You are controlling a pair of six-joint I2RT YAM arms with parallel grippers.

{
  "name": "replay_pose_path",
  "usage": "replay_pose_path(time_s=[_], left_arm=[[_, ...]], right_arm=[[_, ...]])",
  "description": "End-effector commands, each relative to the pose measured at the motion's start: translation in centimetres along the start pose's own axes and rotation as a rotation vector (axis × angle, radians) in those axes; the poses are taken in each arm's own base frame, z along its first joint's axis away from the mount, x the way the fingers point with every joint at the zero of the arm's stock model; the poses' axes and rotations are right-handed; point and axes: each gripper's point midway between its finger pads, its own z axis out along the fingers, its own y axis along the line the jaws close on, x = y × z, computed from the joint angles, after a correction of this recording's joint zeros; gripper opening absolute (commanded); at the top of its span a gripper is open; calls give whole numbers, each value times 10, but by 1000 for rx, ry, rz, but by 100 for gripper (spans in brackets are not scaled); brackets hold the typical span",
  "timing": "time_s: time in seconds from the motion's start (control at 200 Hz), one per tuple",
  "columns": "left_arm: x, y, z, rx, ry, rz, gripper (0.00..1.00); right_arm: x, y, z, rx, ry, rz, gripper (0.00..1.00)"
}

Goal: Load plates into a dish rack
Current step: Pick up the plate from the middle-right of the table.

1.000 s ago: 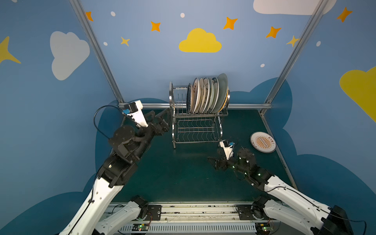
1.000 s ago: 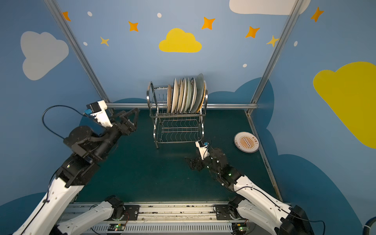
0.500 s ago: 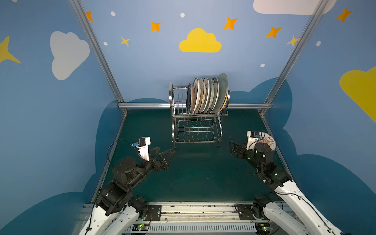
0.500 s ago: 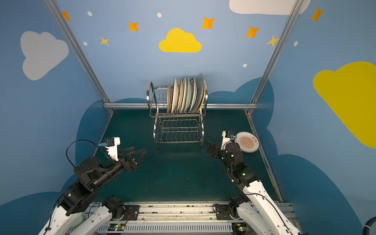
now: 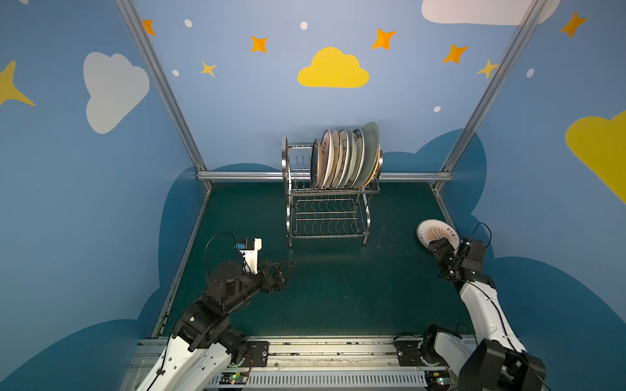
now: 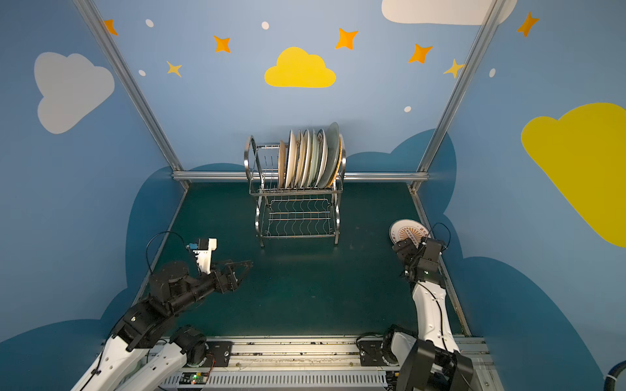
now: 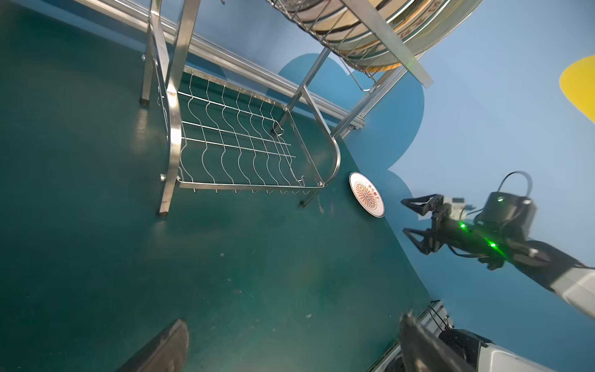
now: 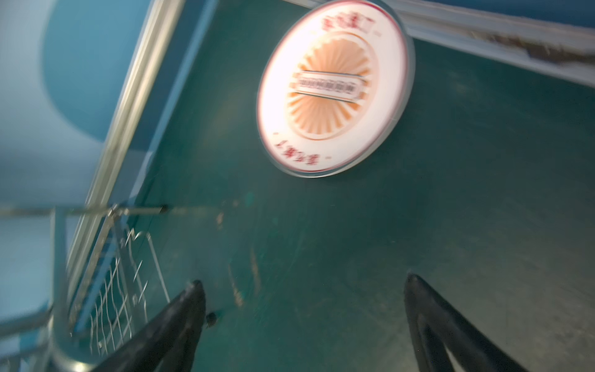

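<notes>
In both top views the dish rack [image 5: 327, 216] stood at the back of the green surface [image 5: 338, 287], upright plates [image 5: 342, 159] standing in its upper tier; one sunburst plate [image 5: 435, 232] lay flat near the right edge. The left end effector [image 5: 288, 269] hung wide open, empty. The left wrist view showed the right end effector [image 7: 403, 215] gaping, empty, near that plate. The blurred right wrist view showed the plate ahead, untouched.
</notes>
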Motion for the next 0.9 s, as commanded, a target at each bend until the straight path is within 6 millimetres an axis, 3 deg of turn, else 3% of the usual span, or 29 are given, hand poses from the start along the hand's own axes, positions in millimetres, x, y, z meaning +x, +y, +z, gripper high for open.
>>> replay_pose_path(time_s=[0.0,0.205,0.35,0.396,0.566,0.891], left_arm=[[0,0,-6,9,-19,2,100],[2,-5,-7,43,-14,1,100],[1,-4,-7,53,-19,-11,100],[0,-5,-7,58,-24,-17,100],[-2,-1,-5,57,-27,-35,100],[-5,3,-3,50,-35,-63,100]], right_arm=[[-15,6,14,-77,-6,107,91],[-29,-16,43,-50,26,203,88],[-26,-25,63,-82,181,295,84],[-30,-20,68,-119,239,314,81],[-28,-37,98,-160,324,441,71],[-20,-53,119,-135,350,489,68]])
